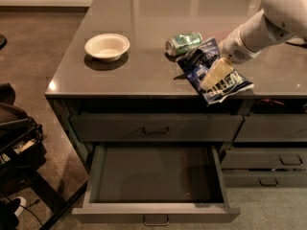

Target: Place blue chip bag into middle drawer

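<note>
The blue chip bag (211, 71) lies flat on the grey counter (144, 66) near its front edge, right of centre, with white lettering up. My gripper (216, 74) hangs from the white arm at the upper right and sits right over the bag's middle, its pale fingers against the foil. The middle drawer (156, 176) is pulled open below the counter, its dark floor bare. A green soda can (183, 43) lies on its side just behind the bag.
A white bowl (107, 46) stands on the counter's left part. A shut top drawer (156, 127) is above the open one. Narrower drawers (268, 164) are at the right. A dark chair or cart (19, 143) stands at the left on the floor.
</note>
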`<state>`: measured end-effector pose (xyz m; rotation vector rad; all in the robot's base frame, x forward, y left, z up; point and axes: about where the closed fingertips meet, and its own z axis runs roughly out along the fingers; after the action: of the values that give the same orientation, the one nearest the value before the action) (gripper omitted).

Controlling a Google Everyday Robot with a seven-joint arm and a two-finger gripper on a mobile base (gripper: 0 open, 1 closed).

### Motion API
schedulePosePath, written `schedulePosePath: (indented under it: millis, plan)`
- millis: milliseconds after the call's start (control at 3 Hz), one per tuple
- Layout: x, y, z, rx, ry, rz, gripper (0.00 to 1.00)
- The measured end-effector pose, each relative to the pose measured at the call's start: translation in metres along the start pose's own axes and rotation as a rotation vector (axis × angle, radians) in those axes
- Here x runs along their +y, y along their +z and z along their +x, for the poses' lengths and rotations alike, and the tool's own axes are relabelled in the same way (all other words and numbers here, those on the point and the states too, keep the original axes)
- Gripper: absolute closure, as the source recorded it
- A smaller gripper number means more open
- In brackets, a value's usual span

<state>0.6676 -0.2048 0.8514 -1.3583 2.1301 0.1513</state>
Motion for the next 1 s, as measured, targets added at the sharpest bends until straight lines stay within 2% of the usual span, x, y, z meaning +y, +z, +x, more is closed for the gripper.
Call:
schedulePosePath:
  millis: [333, 1000]
  plan:
    - [0.0002, 0.0016, 0.0007, 0.001, 0.002, -0.002, 0.18]
    - [0.0002, 0.0017, 0.0007, 0.001, 0.002, -0.002, 0.65]
